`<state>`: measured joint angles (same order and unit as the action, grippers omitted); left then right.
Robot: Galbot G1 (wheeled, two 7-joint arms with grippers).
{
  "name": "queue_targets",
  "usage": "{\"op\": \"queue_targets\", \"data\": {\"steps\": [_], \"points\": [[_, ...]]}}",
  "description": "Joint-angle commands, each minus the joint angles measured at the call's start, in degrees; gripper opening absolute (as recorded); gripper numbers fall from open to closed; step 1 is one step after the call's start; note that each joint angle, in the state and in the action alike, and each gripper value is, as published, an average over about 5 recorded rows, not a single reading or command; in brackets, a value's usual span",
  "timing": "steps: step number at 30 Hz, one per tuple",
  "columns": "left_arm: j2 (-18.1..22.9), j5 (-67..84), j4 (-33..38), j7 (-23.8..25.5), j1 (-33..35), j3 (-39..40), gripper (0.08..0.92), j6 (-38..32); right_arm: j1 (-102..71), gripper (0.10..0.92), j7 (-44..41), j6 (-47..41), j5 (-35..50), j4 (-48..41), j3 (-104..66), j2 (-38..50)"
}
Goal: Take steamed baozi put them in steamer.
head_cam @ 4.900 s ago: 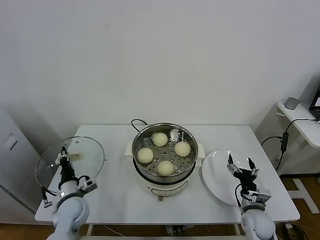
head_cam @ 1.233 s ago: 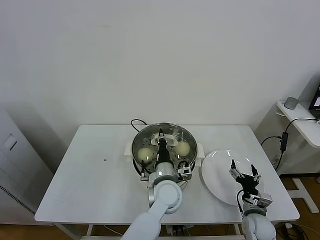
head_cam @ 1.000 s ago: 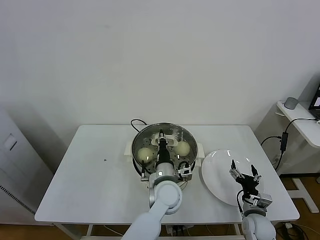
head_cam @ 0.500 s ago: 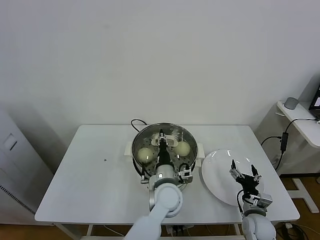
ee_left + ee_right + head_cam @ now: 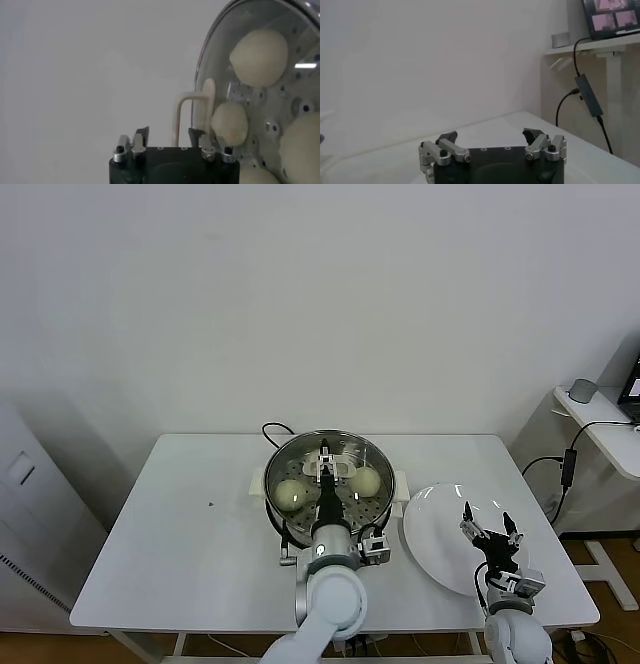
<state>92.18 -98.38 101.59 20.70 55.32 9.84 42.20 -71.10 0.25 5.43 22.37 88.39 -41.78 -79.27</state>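
The steamer (image 5: 273, 467) stands mid-table on its white base, covered by the round glass lid (image 5: 350, 446) with a cream handle (image 5: 338, 467). Through the glass I see two steamed baozi in the head view, one left (image 5: 289, 493) and one right (image 5: 365, 480); my left arm hides the others. The left wrist view shows several baozi (image 5: 259, 57) under the lid (image 5: 300, 30). My left gripper (image 5: 324, 456) (image 5: 169, 132) is open, just short of the handle (image 5: 209, 102). My right gripper (image 5: 487, 519) (image 5: 490, 136) is open and empty above the white plate (image 5: 430, 529).
The pot's black cord (image 5: 272, 429) loops behind the steamer. The flat white plate lies at the table's right. A side desk with cables (image 5: 570, 459) stands beyond the table's right edge. The table's left half (image 5: 180, 524) is bare.
The lid went from my left gripper at the table's left onto the steamer. In the last second my left gripper has drawn back a little from the handle. The right arm stays still.
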Motion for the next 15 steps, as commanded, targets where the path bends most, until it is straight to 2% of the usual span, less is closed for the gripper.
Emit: {"op": "queue_targets", "data": {"steps": [1, 3, 10, 15], "points": [[2.7, -1.2, 8.2, 0.8, 3.7, 0.2, 0.775, 2.8, 0.1, 0.823, 0.0, 0.1, 0.0, -0.1, 0.1, 0.0], [2.3, -1.3, 9.9, 0.8, 4.5, 0.2, 0.809, 2.8, 0.1, 0.823, 0.0, 0.1, 0.0, 0.0, 0.2, 0.0], [-1.2, -2.1, 17.9, 0.4, 8.4, -1.8, 0.823, 2.8, -0.8, 0.823, -0.4, -0.1, 0.5, 1.7, 0.2, -0.1], [-3.7, 7.2, 23.9, -4.2, 11.7, -9.8, 0.823, 2.8, -3.2, 0.823, -3.8, -0.8, 0.5, 4.3, 0.5, 0.0]]}}
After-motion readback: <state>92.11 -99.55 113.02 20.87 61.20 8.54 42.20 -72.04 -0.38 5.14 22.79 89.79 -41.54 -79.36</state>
